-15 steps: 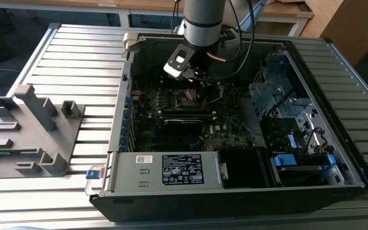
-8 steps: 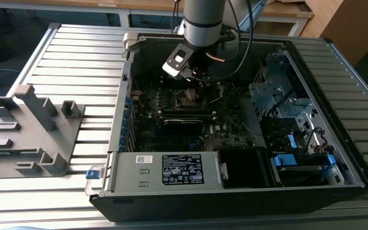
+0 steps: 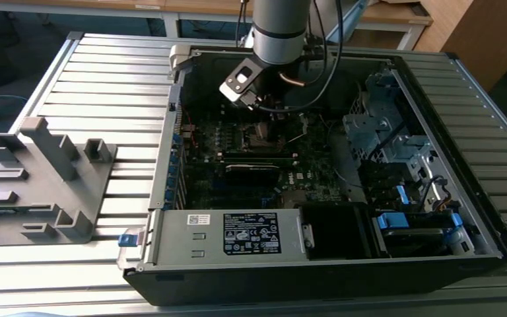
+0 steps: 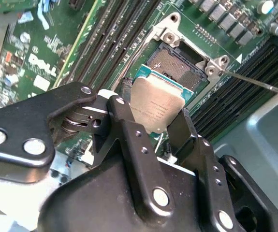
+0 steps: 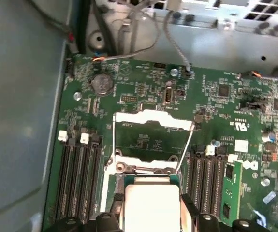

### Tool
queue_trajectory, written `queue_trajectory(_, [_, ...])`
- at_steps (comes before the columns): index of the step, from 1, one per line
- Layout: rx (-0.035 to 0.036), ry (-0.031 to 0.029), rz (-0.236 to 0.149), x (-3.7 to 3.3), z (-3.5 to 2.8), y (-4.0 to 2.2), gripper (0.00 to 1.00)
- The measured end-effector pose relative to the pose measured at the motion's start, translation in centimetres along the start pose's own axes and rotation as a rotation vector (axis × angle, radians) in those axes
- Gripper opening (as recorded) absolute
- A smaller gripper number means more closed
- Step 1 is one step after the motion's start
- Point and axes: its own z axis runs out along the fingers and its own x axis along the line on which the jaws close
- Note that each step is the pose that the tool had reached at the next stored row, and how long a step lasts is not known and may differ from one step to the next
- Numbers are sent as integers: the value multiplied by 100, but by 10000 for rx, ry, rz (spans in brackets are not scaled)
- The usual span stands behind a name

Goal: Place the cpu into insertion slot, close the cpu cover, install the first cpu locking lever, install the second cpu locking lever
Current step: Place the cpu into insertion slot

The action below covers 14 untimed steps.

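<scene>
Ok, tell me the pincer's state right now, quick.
Pincer: closed, holding the cpu.

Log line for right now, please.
gripper: shut on cpu | position: held above open socket | cpu cover: open

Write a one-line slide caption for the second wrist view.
The gripper holds the cpu over the open socket on the green motherboard.
</scene>
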Motion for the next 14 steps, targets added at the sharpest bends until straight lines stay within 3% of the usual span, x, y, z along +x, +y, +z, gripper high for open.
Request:
queue_trajectory(3, [5, -17, 290, 0, 0, -1, 54])
queue_trajectory(9, [-6, -12, 293, 6, 7, -44, 54])
queue_trajectory(14, [-6, -11, 292, 27, 59, -86, 54])
